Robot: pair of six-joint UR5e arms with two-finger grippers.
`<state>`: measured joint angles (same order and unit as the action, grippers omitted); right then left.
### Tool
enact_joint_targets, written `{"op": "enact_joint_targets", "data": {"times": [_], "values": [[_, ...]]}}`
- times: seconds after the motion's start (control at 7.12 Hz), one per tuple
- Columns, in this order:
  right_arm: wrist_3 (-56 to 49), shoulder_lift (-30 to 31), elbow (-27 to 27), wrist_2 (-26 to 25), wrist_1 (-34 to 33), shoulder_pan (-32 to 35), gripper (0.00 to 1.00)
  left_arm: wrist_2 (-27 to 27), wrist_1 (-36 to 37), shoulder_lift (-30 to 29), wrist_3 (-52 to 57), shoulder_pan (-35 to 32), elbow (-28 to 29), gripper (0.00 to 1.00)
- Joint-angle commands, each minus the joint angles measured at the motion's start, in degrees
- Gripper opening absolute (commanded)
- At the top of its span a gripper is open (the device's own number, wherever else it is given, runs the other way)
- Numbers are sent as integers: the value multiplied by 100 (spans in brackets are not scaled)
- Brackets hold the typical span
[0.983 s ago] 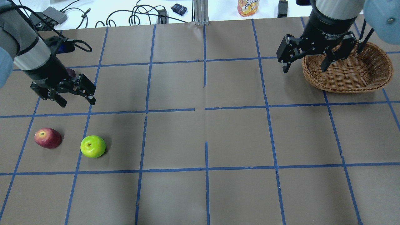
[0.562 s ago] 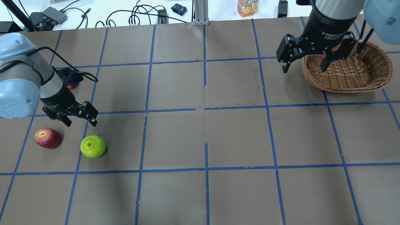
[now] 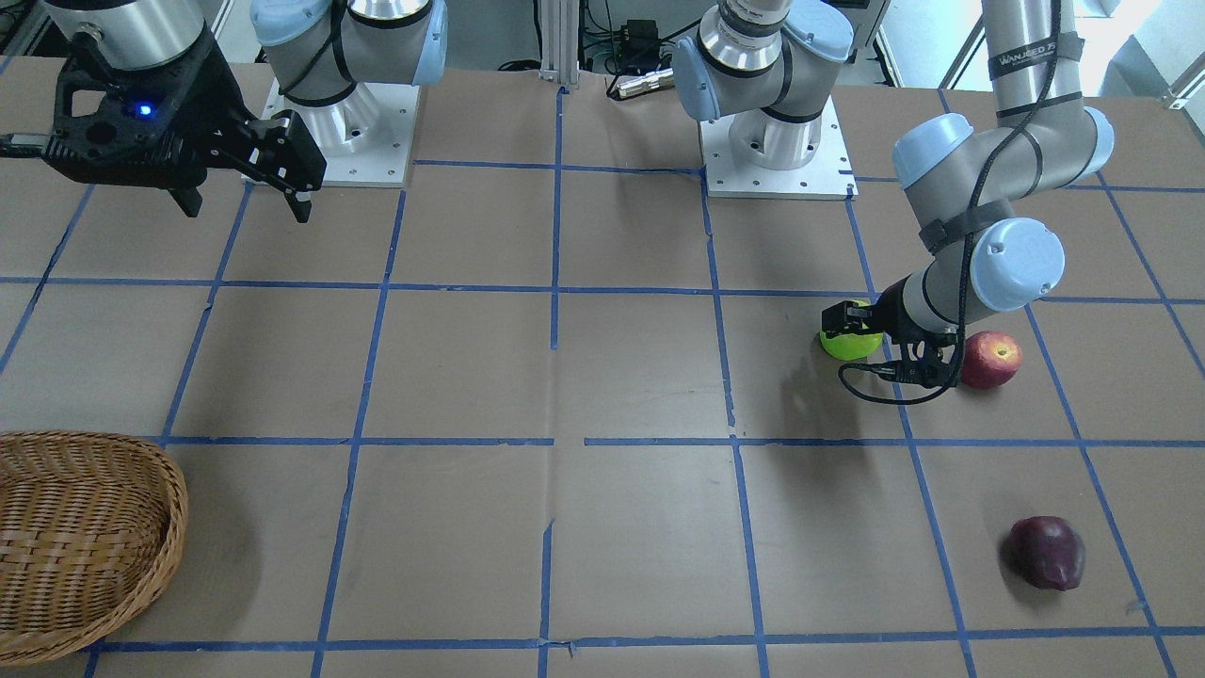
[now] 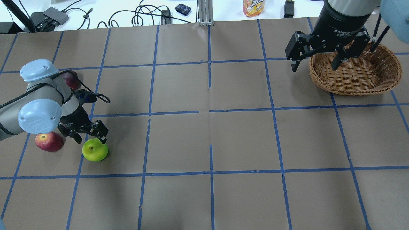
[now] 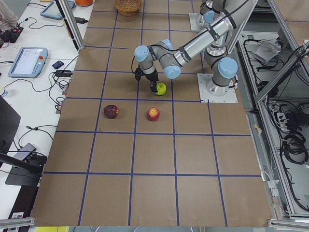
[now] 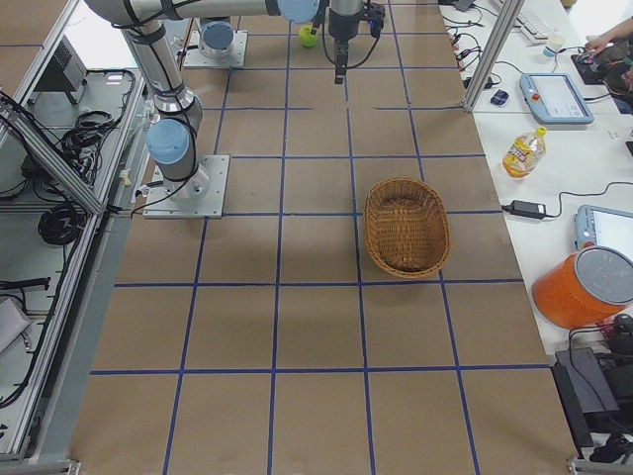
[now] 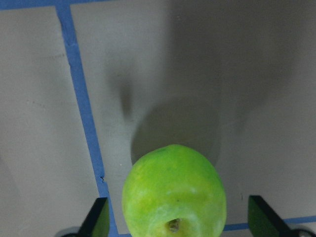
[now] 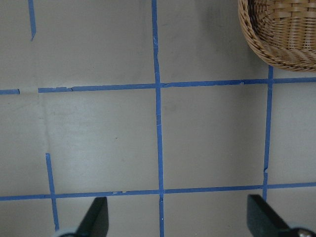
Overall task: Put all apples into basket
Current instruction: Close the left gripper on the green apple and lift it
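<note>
**Green apple could squirt out of a shallow pinch**

The green apple (image 4: 95, 149) lies at about 8 o'clock on the surface (image 4: 243, 137), tipped so that its stem dimple faces up and a little sideways. The left hand (image 4: 91, 140) hangs right over it, spread wide. In the wrist view a finger shows on each side of the fruit and neither seems to touch it. The apple sits slightly nearer one finger, so that finger would likely meet it first and roll it away. If the hand closes while too high, the pads would catch the upper curve, and the smooth round skin could slip downward and out.

The red apple (image 4: 48, 141) rests close by at the green one's 9 o'clock. The outer finger or the looping wrist cable could nudge it. The maroon apple (image 4: 71, 80) lies at 11 o'clock, partly hidden behind the arm.

The basket (image 4: 354, 89) stands well apart at 2 o'clock and holds no fruit. The right hand (image 4: 314, 67) hovers wide and empty at its 9 o'clock rim. The long carry gives a weak grip time to fail.
</note>
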<state>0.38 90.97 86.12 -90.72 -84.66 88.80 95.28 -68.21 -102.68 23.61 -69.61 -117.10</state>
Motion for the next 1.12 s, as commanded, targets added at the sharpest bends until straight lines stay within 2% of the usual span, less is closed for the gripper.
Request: {"op": "enact_joint_targets", "data": {"times": [0.0,0.28,0.56,0.7,0.84,0.98], "values": [[58,96,37,19,-32,15,100,26,10,-295,-14,0,-76,100],[6,236,45,29,-138,15,100,43,10,-401,12,0,-164,100],[-20,517,71,63,-138,6,100,261,27,-402,47,-70,-138,42],[-20,518,80,63,-138,15,100,263,44,-341,21,-70,-103,38],[6,509,81,72,-86,15,100,185,-51,-253,-84,-174,115,38],[32,483,211,72,-94,24,100,-199,-470,-235,-476,-402,570,38]]}}
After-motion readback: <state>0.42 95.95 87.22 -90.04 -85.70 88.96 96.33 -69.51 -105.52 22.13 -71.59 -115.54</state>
